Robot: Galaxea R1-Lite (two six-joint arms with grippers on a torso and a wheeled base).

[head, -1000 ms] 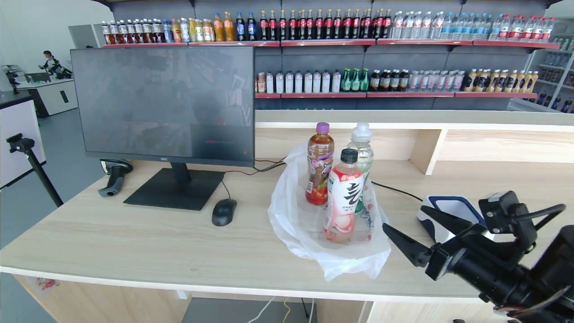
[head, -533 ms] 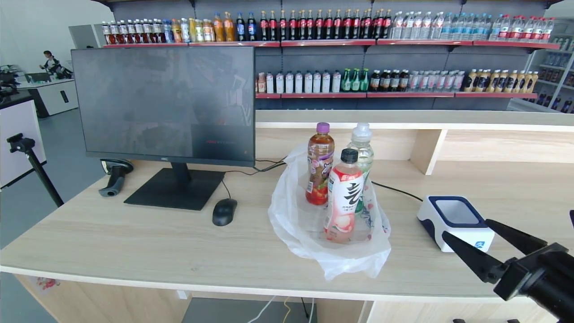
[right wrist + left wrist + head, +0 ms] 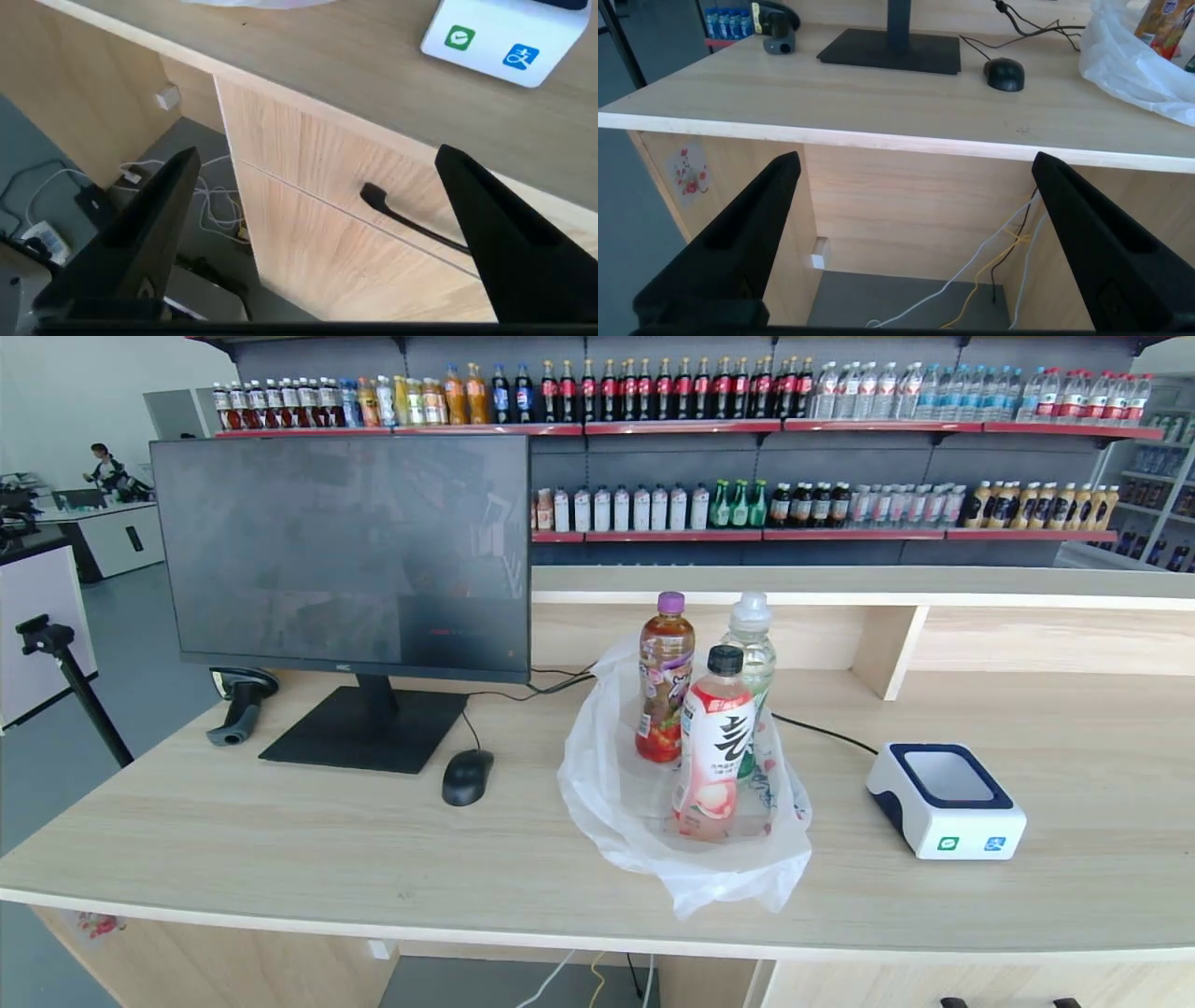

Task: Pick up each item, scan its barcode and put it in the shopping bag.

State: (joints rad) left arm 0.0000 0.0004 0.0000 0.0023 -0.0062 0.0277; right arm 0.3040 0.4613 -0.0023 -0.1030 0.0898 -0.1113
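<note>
shopping bag (image 3: 728, 882) holding three upright bottles (image 3: 717, 747) is seen in the head view; left gripper (image 3: 915, 161) and right gripper (image 3: 317, 151) are seen spread, empty, in wrist views.

Green and blue square icons on scanner (image 3: 945, 800) front; large black brush character on front bottle (image 3: 712, 756) label.

Counter (image 3: 280, 840): one. Bag (image 3: 597, 793): one. Inside it, three: purple-cap bottle (image 3: 666, 677), white-cap bottle (image 3: 752, 633), black-cap bottle (image 3: 714, 756). Desk scanner (image 3: 945, 803): one. Hand scanner (image 3: 241, 705): one. Monitor (image 3: 341, 551): one. Mouse (image 3: 467, 777): one. Tripod (image 3: 58, 649): one. Shelf bottles (image 3: 644, 507): too many to count.
</note>
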